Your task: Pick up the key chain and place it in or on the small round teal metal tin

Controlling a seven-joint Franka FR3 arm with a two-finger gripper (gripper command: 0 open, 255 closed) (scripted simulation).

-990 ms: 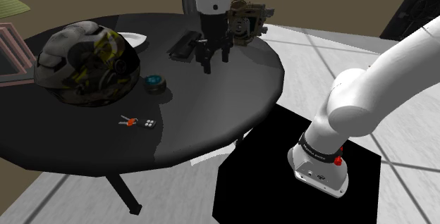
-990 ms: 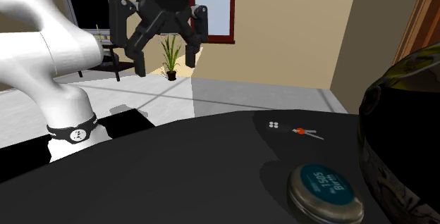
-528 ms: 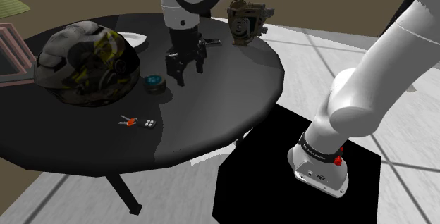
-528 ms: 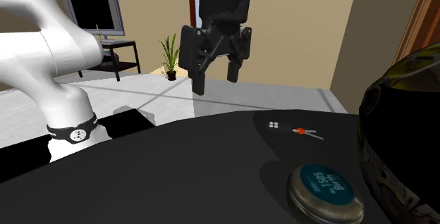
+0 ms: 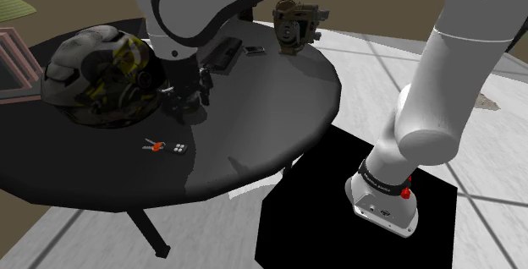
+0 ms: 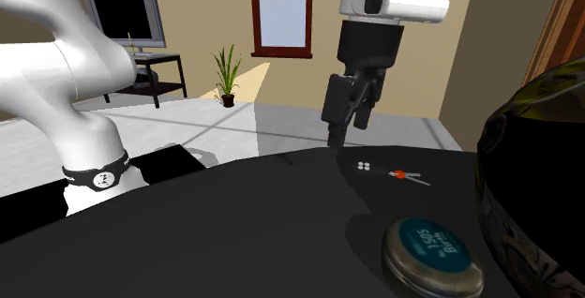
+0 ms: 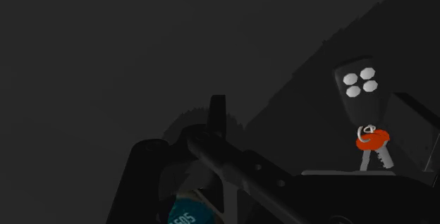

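the claw hung spread just above the dark surface, close to the key chain, which lay flat there, unheld, apart from the tin.

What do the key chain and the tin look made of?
Key chain: matte black fob with white buttons, probably plastic; orange key head, grey blades that look metallic. Tin: dull grey rim suggesting metal, under a flat teal printed top, perhaps painted.
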